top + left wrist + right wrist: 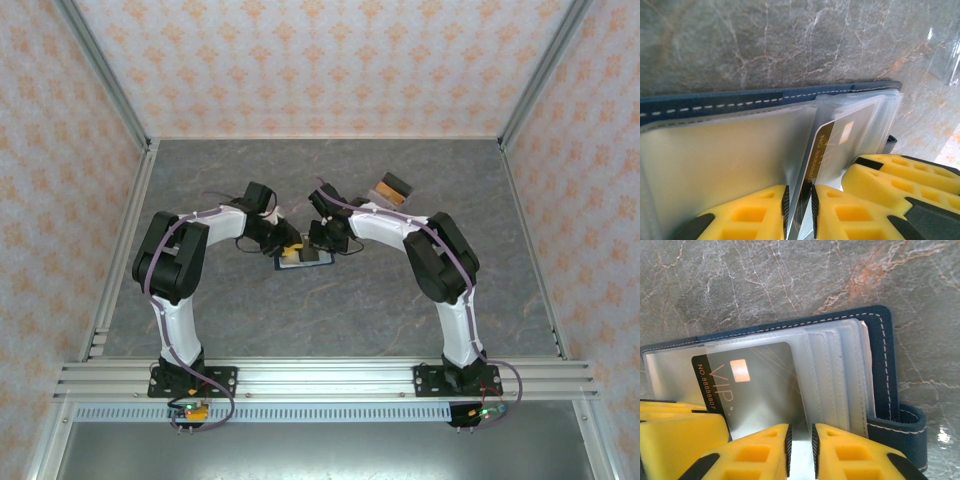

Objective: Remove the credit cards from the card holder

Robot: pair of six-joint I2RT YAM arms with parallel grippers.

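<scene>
Left pincer (800, 194): closing on the black card (823, 145). We see the card's edge between the yellow pads (747, 217) at the bottom centre of the left wrist view.
Right pincer (800, 434): closing on the card holder (885, 365). Its own yellow pads stand apart over the holder's clear sleeves at the bottom centre of the right wrist view.
Pincers together: in the top view we see both meeting almost tip to tip at the centre of the frame, just over the holder.
Black card: it lies tilted among the sleeves at left of centre in the right wrist view, with a chip and "VIP" lettering showing. We cannot tell how far it is out of its pocket.
Card holder: it lies open on the table (330, 320), with a navy cover, pale stitching and frosted pockets. Its closure tab sits at the lower right of the right wrist view.
Loose cards (393, 190): a small orange and dark pile, up and right of centre in the top view, well apart from the holder.
Table: grey, marbled.
</scene>
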